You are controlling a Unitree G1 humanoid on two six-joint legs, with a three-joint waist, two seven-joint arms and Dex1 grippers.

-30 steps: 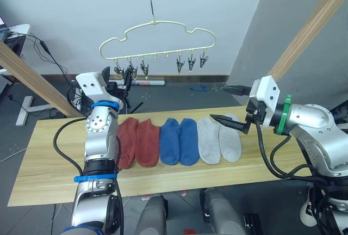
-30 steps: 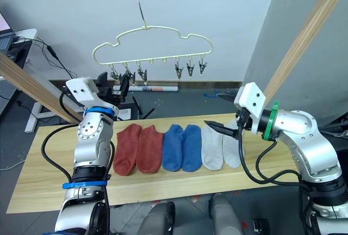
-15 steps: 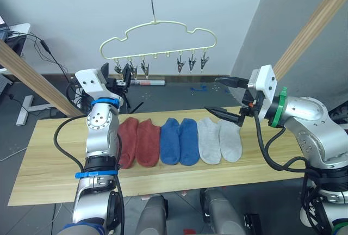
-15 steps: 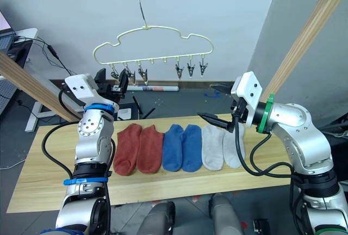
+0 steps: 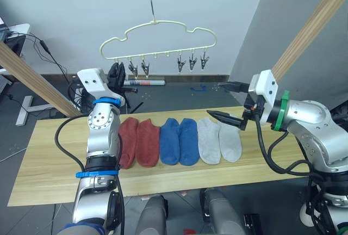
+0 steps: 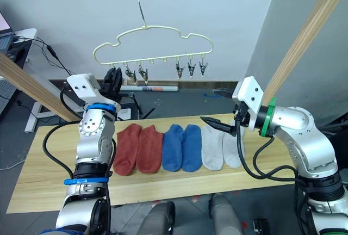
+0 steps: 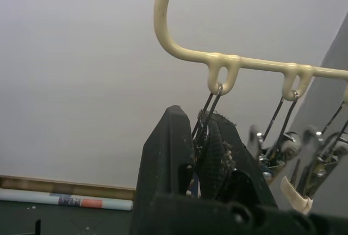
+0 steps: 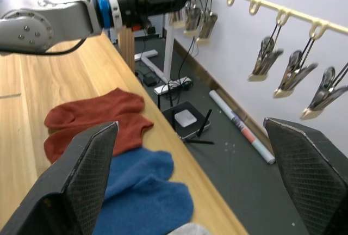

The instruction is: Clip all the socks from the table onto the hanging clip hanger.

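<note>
Light wooden planks form the worktop [image 5: 49,164], where six socks lie in a row in the head views: two rust-red socks [image 5: 137,141], two blue socks [image 5: 179,140] and two light grey socks [image 5: 219,139]. Above hangs the pale yellow clip hanger [image 5: 157,39] with six dark clips. The left end effector [image 5: 116,73] is raised to the leftmost clip [image 7: 204,129]; the right end effector [image 5: 227,103] hovers wide open and empty over the grey pair.

In the left wrist view, the left end effector's fingers [image 7: 166,164] are closed on that clip.

In the right wrist view, the spread fingers [image 8: 87,169] frame the red and blue socks, with several clips beyond.
</note>
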